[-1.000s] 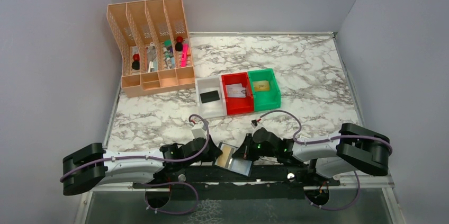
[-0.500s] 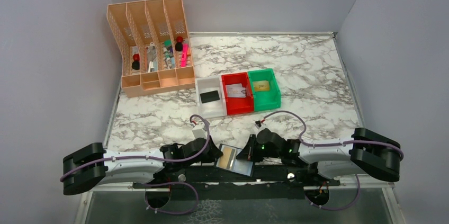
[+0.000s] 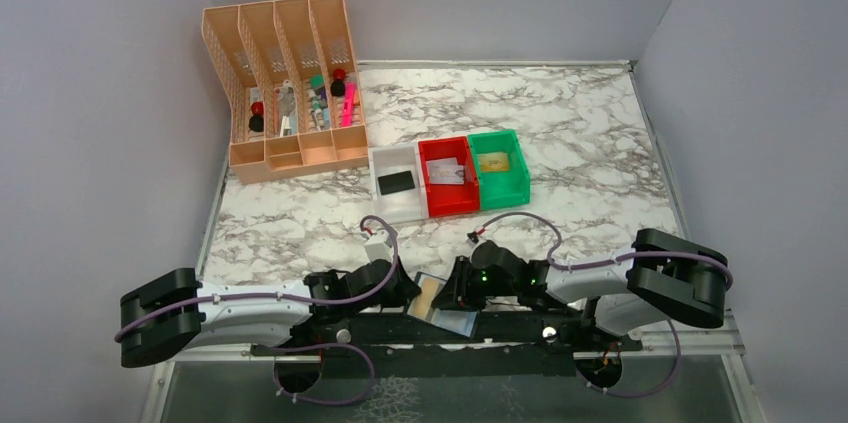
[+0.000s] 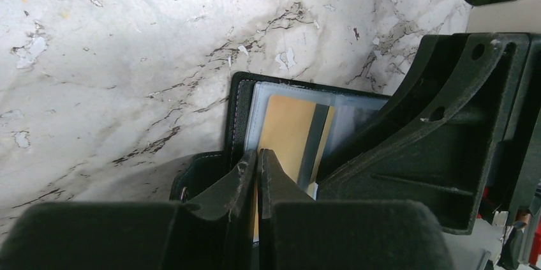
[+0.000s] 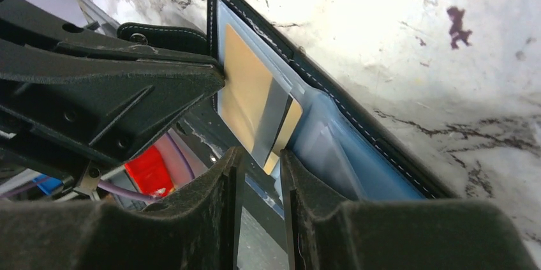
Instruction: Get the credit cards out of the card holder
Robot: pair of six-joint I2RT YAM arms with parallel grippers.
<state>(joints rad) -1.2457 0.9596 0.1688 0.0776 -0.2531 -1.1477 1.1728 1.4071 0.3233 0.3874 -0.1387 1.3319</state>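
The card holder (image 3: 455,319) lies open at the table's near edge between my two grippers, black-edged (image 4: 239,110) with blue-grey see-through pockets (image 5: 357,149). A yellowish-gold credit card (image 4: 287,129) with a grey stripe sticks partly out of a pocket (image 5: 245,91). My left gripper (image 4: 258,155) is shut on the holder's left edge by that card. My right gripper (image 5: 261,158) is open, its tips right at the gold card's free corner without pinching it. Other credit cards lie in bins: black (image 3: 396,182), white printed (image 3: 447,172), gold (image 3: 497,162).
White (image 3: 378,165), red (image 3: 470,205) and green (image 3: 523,175) bins stand side by side mid-table. A peach desk organiser (image 3: 290,93) with pens fills the back left corner. A black rail (image 3: 440,328) runs along the near edge under the holder. Grey walls enclose the table.
My right gripper has gone from shut to open and stayed at the holder. The left gripper has stayed clamped in place.
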